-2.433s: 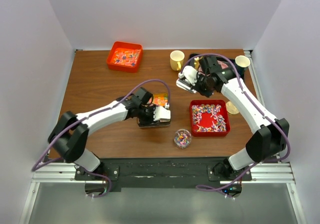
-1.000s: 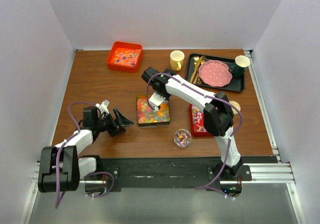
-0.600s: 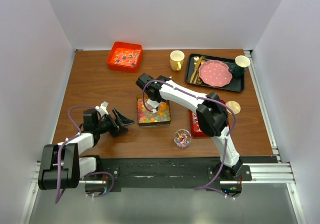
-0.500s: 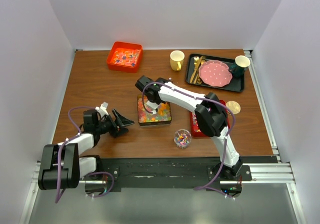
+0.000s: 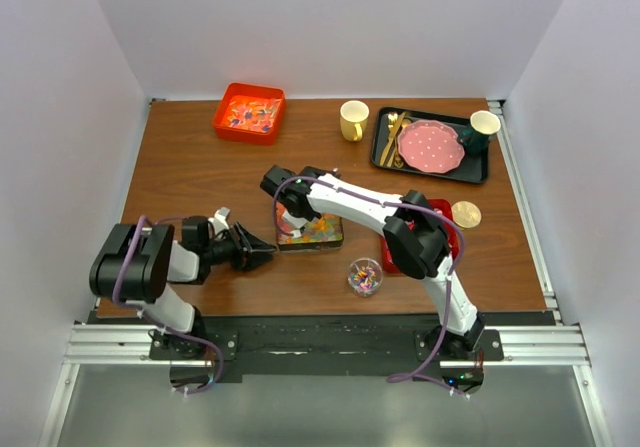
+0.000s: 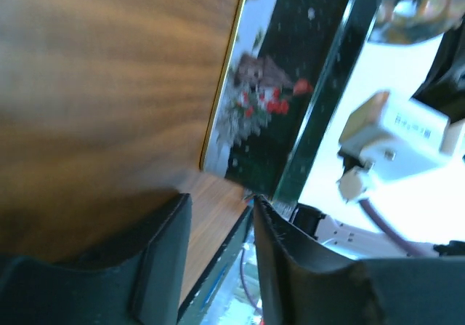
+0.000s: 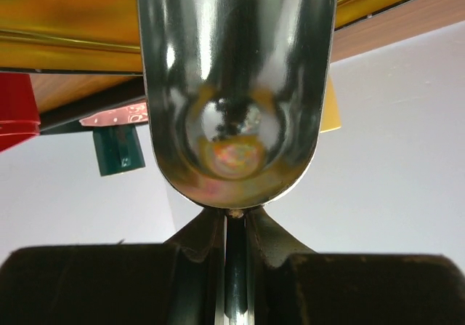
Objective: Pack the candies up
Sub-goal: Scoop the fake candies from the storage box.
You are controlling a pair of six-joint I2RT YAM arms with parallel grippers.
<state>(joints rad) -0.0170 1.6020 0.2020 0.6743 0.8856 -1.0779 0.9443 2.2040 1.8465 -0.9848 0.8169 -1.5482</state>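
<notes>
At the far left we see the left arm (image 5: 150, 262) folded tight against its base. Its forearm lies low over the table (image 5: 190, 177), with the left gripper (image 5: 266, 254) aimed rightward at the square tin (image 5: 310, 248). Its fingers (image 6: 156, 267) stand a narrow gap apart with nothing between them, and we read it as working, moving in towards the tin's near left corner, rather than parked out of the way. Behind it, at the far edge, the orange tray (image 5: 222, 117) holds the orange-red candies (image 5: 250, 115), well apart from everything else.

In the middle, the right arm (image 5: 345, 195) stretches long across the table so that its wrist hangs over the left edge of the tin, where the gummies (image 5: 320, 229) lie. The right gripper (image 7: 234, 227) is clamped on the thin handle of a metal scoop (image 7: 236, 85), bowl pointing away from the wrist. We judge that this grip suits digging into loose sweets that fingers would pick up badly. Whether the bowl holds anything we cannot tell; it shows only coloured reflections.

Just on the near side of the tin sits a small clear jar (image 5: 365, 277) with mixed candies in it, which we judge to be where scooped gummies belong. Further right, the red tray (image 5: 452, 237) is mostly hidden under the right arm's elbow
</notes>
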